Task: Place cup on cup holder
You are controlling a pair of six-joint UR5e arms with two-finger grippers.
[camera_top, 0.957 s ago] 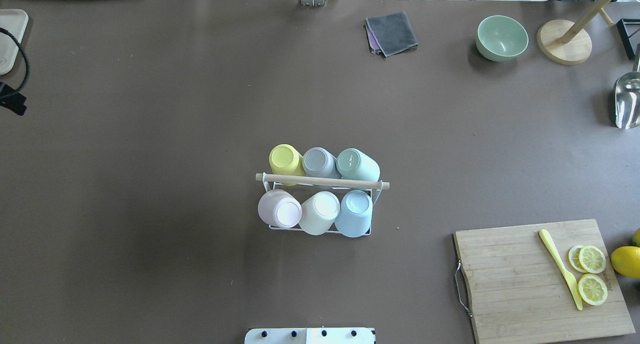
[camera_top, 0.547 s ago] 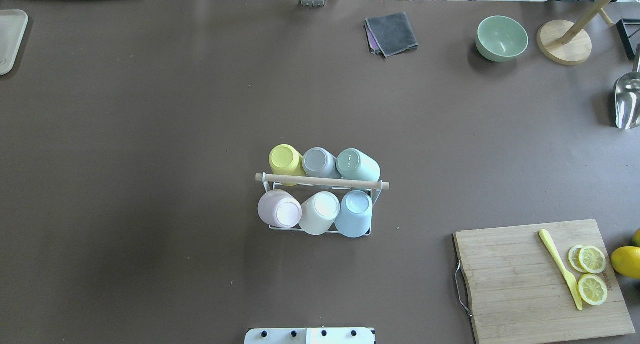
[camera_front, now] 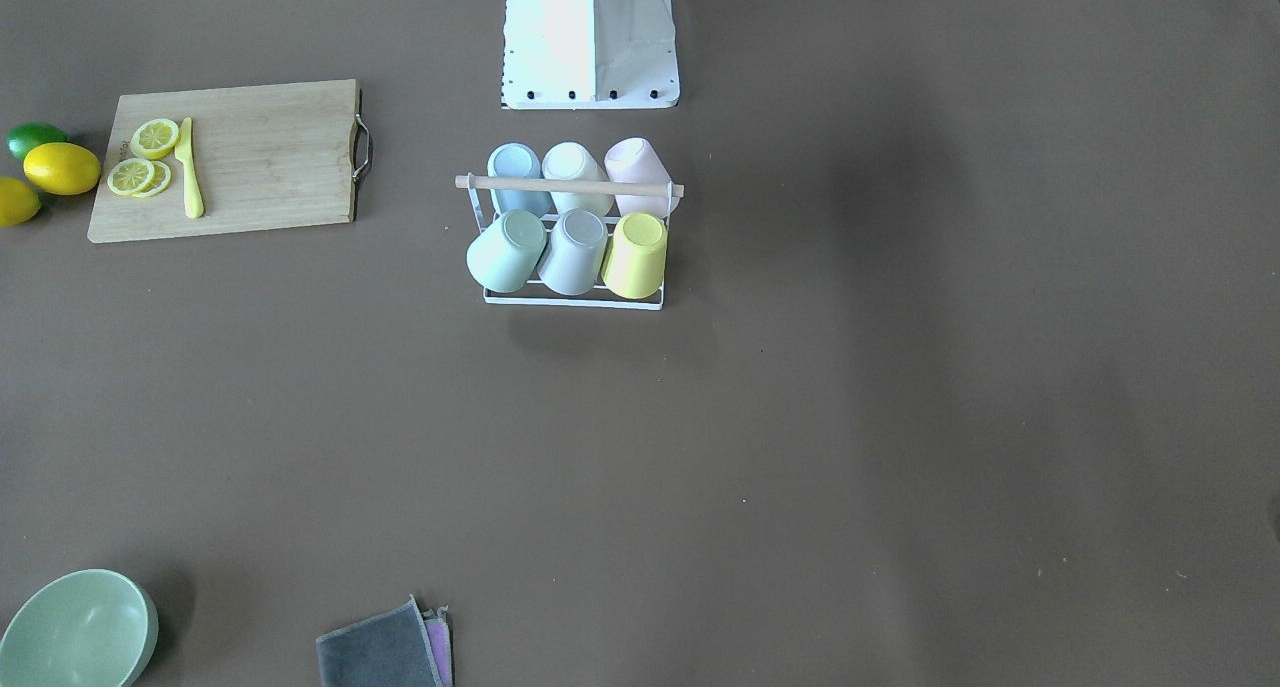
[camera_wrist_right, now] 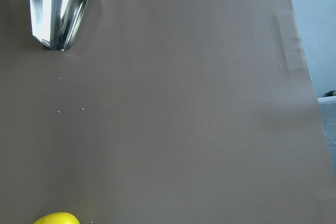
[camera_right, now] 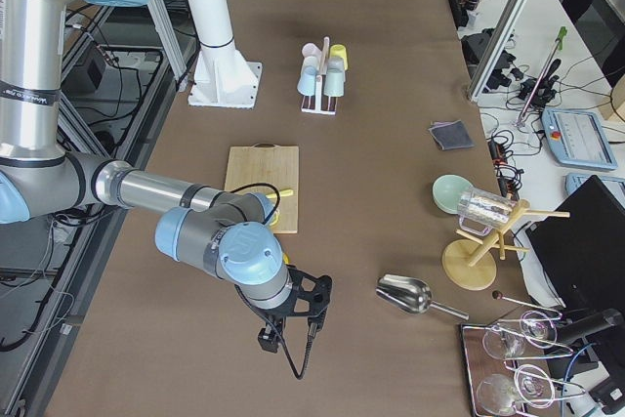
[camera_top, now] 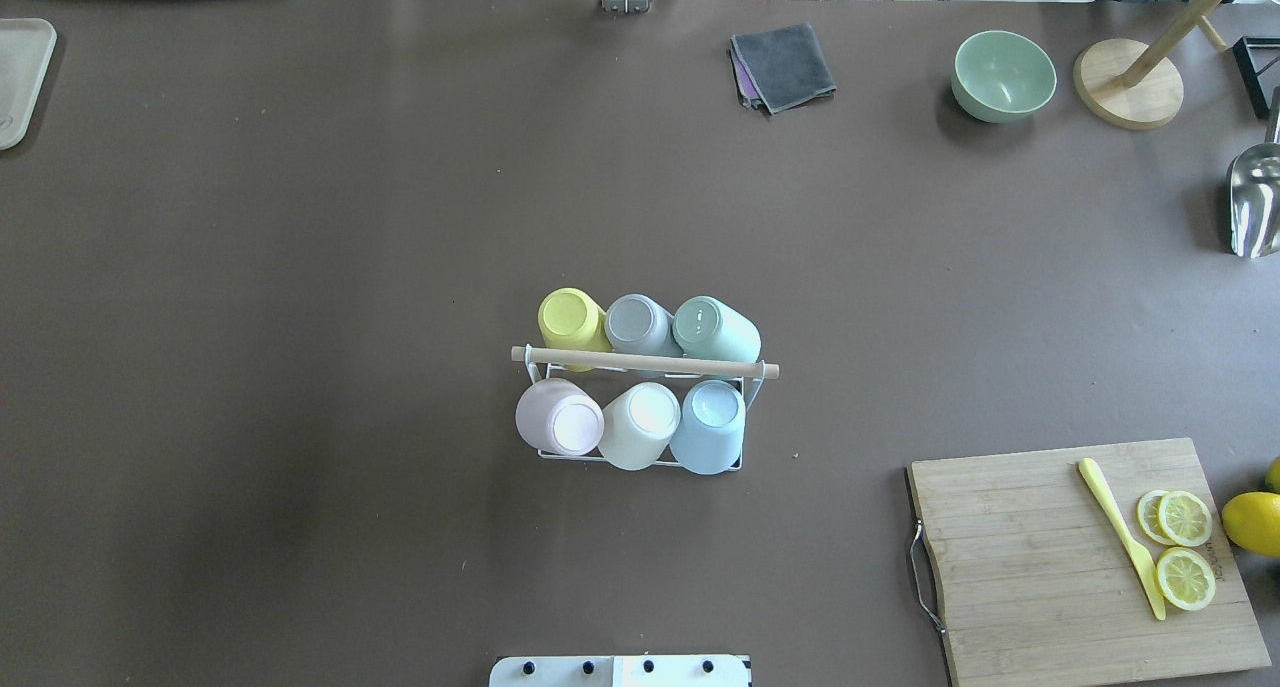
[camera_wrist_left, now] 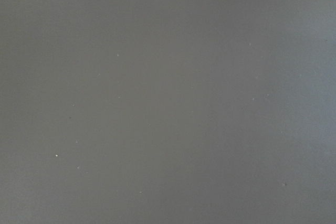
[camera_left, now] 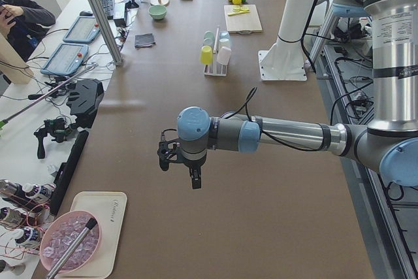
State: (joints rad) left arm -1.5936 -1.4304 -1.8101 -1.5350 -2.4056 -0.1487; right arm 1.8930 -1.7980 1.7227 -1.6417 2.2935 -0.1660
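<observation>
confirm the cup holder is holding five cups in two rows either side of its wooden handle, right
No: the cup holder holds six cups, not five. The overhead exterior view shows yellow cup, grey cup and green cup in one row, pink cup, white cup and blue cup in the other.

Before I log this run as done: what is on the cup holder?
Six inverted cups fill the cup holder, three each side of its rod; prongs hidden inside them.
</observation>
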